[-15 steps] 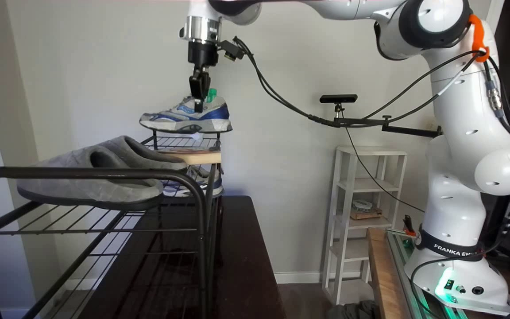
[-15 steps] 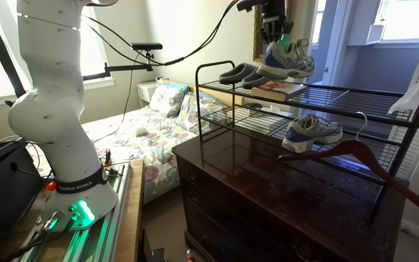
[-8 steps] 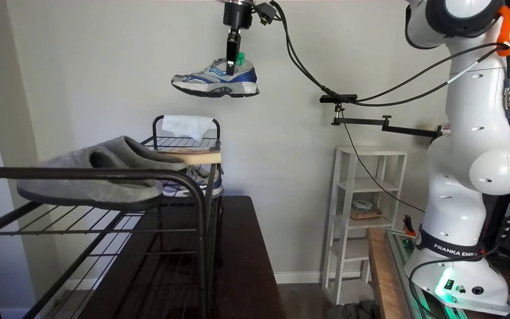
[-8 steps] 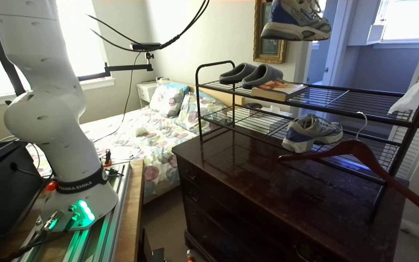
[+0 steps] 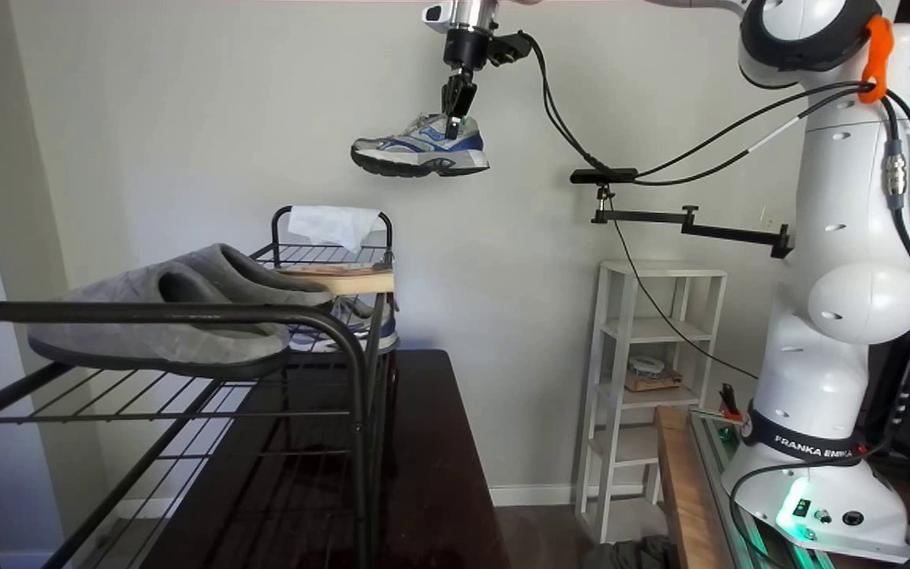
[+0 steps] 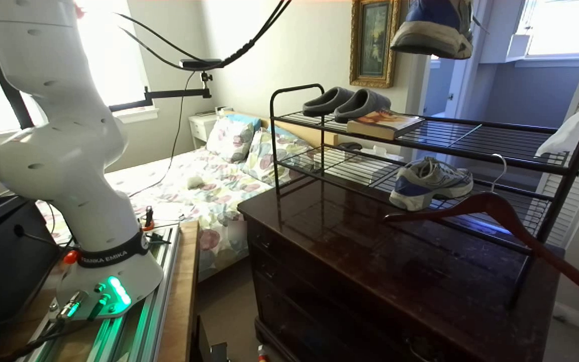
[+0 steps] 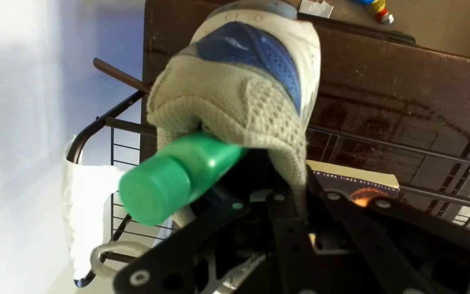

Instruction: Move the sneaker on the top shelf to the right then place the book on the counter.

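Observation:
A grey, white and blue sneaker [image 5: 415, 150] hangs in the air above the far end of the rack, roughly level. Its heel shows in an exterior view [image 6: 430, 37] and in the wrist view [image 7: 235, 81]. My gripper [image 5: 453, 130] is shut on the sneaker's collar wall. A green-capped bottle [image 7: 165, 179] sticks out of the shoe opening. The book [image 6: 385, 125] lies flat on the rack's top shelf [image 6: 495, 157], beside grey slippers [image 6: 362, 104]; the wrist view shows part of it [image 7: 353, 177]. The dark wooden counter [image 6: 319, 221] is below the rack.
A similar sneaker [image 6: 430, 183] stands on the lower shelf. A wooden hanger [image 6: 518, 229] hangs at the rack's front right. A white cloth [image 6: 576, 123] drapes over the rack's right end bar. The rack's near end bar [image 5: 147, 312] rises beside the slippers.
The sneaker has risen with my gripper from just above the book and slippers. It has moved right in both exterior views and turned, its heel now facing the camera in an exterior view.

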You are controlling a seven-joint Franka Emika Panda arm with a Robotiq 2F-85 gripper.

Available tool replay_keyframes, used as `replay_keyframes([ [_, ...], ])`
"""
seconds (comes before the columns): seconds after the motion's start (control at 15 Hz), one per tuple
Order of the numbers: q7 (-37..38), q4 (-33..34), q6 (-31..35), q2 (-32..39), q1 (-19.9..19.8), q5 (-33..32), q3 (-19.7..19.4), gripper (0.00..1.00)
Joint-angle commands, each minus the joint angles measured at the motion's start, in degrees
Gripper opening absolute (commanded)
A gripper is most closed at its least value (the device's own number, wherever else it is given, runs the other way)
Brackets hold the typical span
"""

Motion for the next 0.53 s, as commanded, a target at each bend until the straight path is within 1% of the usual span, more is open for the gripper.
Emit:
replay_keyframes([
  [0.0, -0.7, 0.0, -0.1, 0.0, -0.4, 0.2, -0.2, 0.11],
  [0.07, 0.2, -3.2, 0.0, -1.8, -0.4, 0.6, -0.3, 0.03],
  [0.13, 1.3, -4.7, 2.5, -1.9, -0.1, -1.0, -0.2, 0.03],
  [0.27, 0.8, -2.9, 7.1, 1.1, -0.4, -0.3, -0.3, 0.03],
  [0.4, 2.6, -0.4, 12.9, 4.6, -0.4, -1.3, -0.6, 0.03],
  [0.47, 3.9, 1.4, 14.7, 6.9, -0.6, -0.4, -0.8, 0.03],
])
